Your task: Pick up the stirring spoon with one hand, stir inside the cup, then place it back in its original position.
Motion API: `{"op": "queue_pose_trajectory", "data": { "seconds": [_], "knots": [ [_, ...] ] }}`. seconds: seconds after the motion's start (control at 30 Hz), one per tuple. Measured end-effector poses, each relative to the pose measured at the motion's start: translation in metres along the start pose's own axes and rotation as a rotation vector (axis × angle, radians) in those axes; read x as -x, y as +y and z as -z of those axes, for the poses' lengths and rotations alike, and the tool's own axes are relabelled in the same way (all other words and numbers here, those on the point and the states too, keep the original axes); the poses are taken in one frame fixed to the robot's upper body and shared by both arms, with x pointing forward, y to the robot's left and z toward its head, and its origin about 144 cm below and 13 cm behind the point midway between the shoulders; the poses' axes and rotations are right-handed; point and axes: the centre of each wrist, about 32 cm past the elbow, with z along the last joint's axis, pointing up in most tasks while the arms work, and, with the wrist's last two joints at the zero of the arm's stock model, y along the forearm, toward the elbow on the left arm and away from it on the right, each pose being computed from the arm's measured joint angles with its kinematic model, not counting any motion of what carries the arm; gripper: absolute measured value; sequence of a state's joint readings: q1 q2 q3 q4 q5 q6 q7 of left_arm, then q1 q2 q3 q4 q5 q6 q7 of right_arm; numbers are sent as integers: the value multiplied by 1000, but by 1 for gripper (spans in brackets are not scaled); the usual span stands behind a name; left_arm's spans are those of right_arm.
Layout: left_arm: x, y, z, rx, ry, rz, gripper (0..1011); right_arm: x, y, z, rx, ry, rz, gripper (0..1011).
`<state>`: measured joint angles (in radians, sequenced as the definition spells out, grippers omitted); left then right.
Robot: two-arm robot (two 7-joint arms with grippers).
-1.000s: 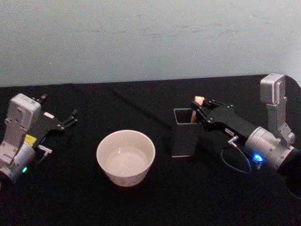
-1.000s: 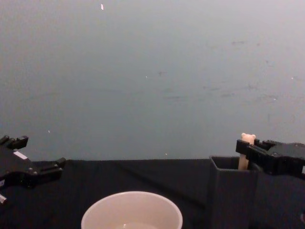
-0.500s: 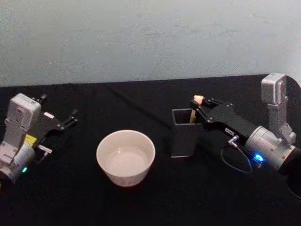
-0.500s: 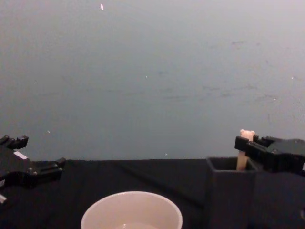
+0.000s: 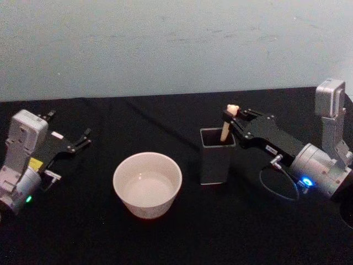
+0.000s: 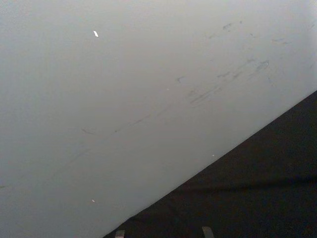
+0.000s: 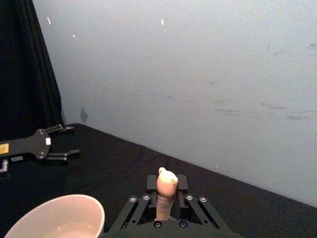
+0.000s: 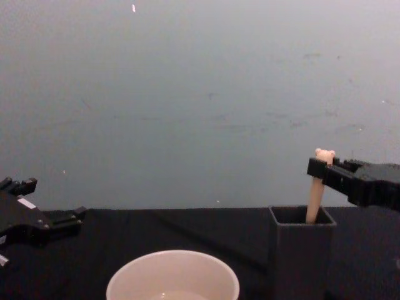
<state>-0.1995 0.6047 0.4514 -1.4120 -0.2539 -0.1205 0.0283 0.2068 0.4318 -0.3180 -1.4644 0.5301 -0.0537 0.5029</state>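
The stirring spoon (image 5: 226, 128) stands in the dark grey square holder (image 5: 216, 160), its beige handle and bear head (image 8: 324, 154) rising above the rim; its bowl is hidden inside. My right gripper (image 5: 230, 114) is shut on the handle just under the bear head, also seen in the right wrist view (image 7: 166, 189) and chest view (image 8: 320, 169). The cream-white cup (image 5: 147, 184) sits left of the holder, apart from it. My left gripper (image 5: 84, 138) rests open at the far left of the table.
A black cloth (image 5: 176, 237) covers the table, with a pale wall (image 5: 165, 44) behind. The gap between cup and holder is narrow. My left gripper also appears far off in the right wrist view (image 7: 62, 143).
My right gripper has risen with the spoon, so more of the beige handle now shows above the holder's rim. The left arm and cup have stayed put, but the holder's top has shifted slightly left.
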Motion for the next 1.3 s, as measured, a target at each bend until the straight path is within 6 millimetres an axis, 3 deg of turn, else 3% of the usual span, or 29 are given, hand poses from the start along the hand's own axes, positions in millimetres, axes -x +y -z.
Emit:
{"op": "queue_pose_trajectory", "data": {
  "seconds": [0.67, 1.3],
  "knots": [
    [0, 0, 0, 0, 0, 0, 1001, -2, 1, -33, -113, -23, -16, 228],
    [0, 0, 0, 0, 0, 0, 1001, 8, 20, -60, -239, -5, -67, 228]
  ]
}}
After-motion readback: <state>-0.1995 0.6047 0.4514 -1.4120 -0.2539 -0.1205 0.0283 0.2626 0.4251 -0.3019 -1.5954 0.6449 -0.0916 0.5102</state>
